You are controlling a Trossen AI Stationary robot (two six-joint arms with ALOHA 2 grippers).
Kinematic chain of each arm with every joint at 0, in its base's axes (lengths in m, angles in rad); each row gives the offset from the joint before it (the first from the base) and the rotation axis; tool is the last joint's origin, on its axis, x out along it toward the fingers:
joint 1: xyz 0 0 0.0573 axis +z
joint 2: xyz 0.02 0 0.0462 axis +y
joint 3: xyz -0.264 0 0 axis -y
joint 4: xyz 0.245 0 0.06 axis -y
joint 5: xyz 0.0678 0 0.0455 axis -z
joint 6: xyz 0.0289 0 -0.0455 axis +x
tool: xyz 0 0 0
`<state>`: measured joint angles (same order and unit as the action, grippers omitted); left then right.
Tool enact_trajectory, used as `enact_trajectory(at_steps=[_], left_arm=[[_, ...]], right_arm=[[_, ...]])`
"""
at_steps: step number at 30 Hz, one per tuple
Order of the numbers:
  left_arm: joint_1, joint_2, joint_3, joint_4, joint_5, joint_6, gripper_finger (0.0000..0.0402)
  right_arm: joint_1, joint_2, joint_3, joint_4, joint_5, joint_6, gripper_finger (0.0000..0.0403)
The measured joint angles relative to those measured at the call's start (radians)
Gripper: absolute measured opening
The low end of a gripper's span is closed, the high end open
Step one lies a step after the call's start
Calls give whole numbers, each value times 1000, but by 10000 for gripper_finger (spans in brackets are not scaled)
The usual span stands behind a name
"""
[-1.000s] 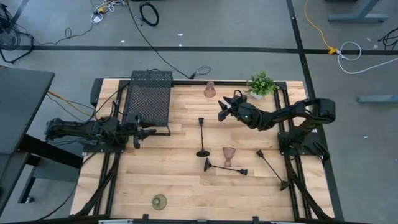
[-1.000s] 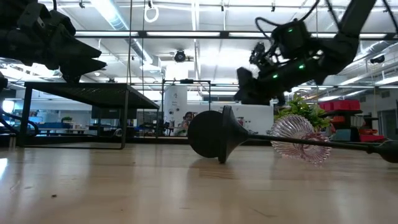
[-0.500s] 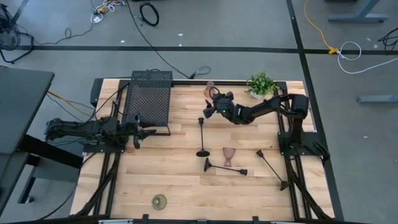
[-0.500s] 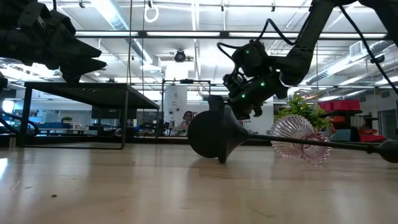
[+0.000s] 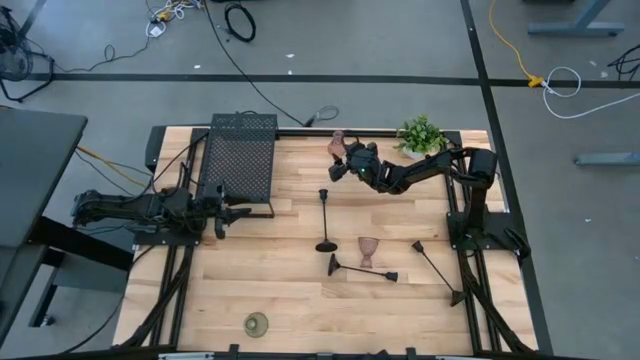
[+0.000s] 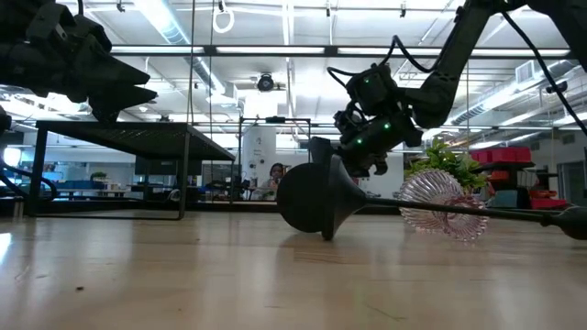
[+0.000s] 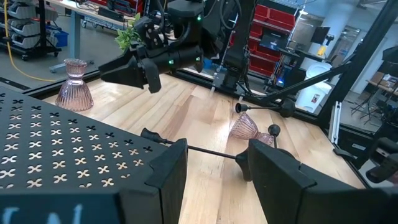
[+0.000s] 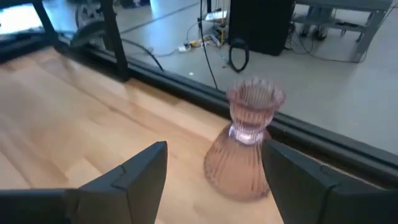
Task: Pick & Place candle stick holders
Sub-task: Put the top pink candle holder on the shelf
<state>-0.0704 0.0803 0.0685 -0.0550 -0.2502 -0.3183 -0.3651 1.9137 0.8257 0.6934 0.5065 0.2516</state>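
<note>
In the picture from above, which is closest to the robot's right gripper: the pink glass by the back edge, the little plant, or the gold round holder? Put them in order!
From the right gripper:
1. Pink glass, at the back edge, right by it.
2. Little plant, back right corner.
3. Gold round holder, front left, farthest.

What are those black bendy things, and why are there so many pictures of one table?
They are two robot arms. One camera looks down from above, one sits at table height, and one rides on each wrist. The right end effector is open around a pink goblet at the table's far edge, not holding it yet. The left end effector waits, open, by the mesh box. Also on the table: black stems, another goblet, a gold holder and a plant.
</note>
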Motion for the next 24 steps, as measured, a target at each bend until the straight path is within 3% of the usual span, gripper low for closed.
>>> enact_trajectory(at_steps=[17, 24], left_arm=[[0, 0, 0, 0, 0, 0, 172], [0, 0, 0, -1, 0, -2, 172]], right_arm=[[-47, 0, 4, 70, -29, 10, 261], [-49, 73, 99, 38, -28, -26, 261]])
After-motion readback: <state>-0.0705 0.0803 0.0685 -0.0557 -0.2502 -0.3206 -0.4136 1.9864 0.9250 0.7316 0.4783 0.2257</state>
